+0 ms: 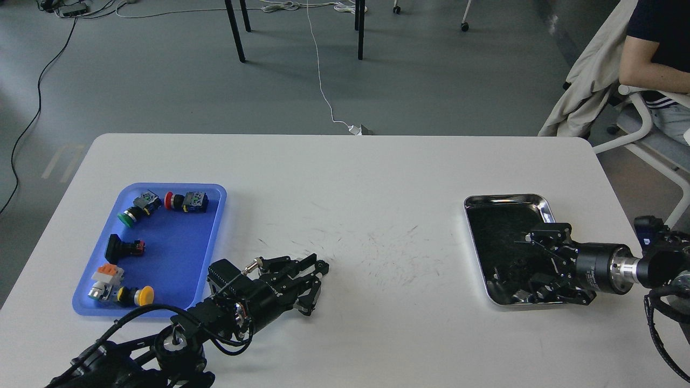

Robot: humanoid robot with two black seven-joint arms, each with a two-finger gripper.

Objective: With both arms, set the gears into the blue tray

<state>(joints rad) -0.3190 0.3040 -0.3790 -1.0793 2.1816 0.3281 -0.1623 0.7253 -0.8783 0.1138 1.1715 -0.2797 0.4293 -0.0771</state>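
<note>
Left black claw gripper (315, 280) hangs part-open, a tiny black toothed gear (322, 265) seemingly at its upper fingertip; light, stiff, slippery — pinch across the teeth

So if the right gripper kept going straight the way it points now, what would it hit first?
The right gripper points left over the steel tray. Going straight on, it would probably meet some part of the tray, unless it rides high enough to clear it; depth is unclear.

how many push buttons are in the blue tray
5: green and red at the blue tray's far end, black one mid-left, yellow and orange-white ones near corner. None seem hidden.
</note>
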